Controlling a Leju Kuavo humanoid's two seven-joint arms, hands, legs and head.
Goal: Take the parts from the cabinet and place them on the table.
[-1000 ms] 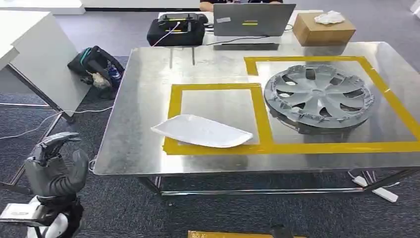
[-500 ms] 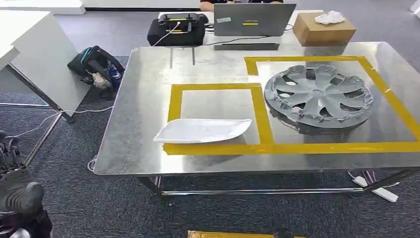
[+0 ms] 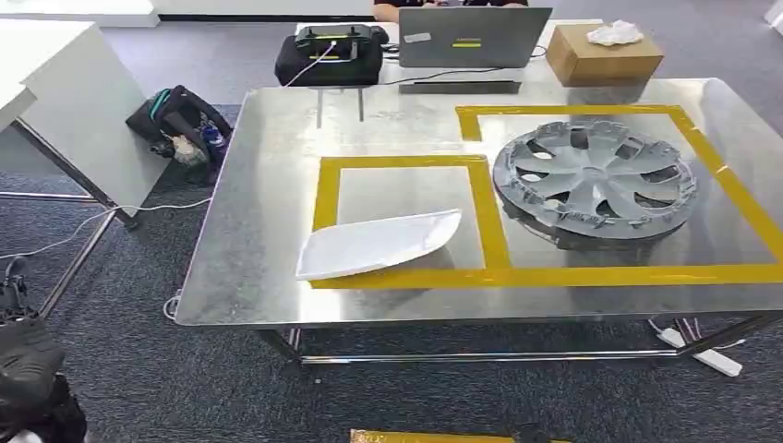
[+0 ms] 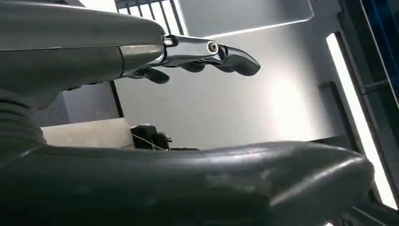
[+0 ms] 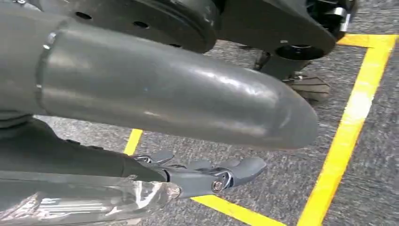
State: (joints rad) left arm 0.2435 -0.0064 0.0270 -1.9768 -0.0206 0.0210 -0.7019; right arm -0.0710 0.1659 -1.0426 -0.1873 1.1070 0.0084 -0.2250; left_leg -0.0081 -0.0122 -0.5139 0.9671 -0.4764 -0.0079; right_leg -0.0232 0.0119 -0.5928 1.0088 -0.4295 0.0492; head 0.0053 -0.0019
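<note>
While the robot stands back from the steel desk [image 3: 249, 277], its left hand [image 3: 28, 369] hangs low beside the desk's near left corner, well apart from the parts. Left wrist view: left hand [image 4: 197, 52] holds nothing, fingers [image 4: 235, 59] stretched out and apart from the thumb. Right wrist view: right hand [image 5: 207, 176] over grey carpet with yellow tape lines, fingers extended, nothing held.

White flat part [image 3: 379, 245] lies on the desk, tilted, its lower edge overlapping the yellow tape frame [image 3: 323, 189] on the near left. Grey wheel cover [image 3: 596, 175] lies flat inside the larger yellow frame [image 3: 729, 185] to the right, apart from the white part.

Beyond the desk: laptop [image 3: 475, 37], black case [image 3: 328, 55], cardboard box [image 3: 602, 53]. A bag [image 3: 180, 120] sits on the floor to the left.
</note>
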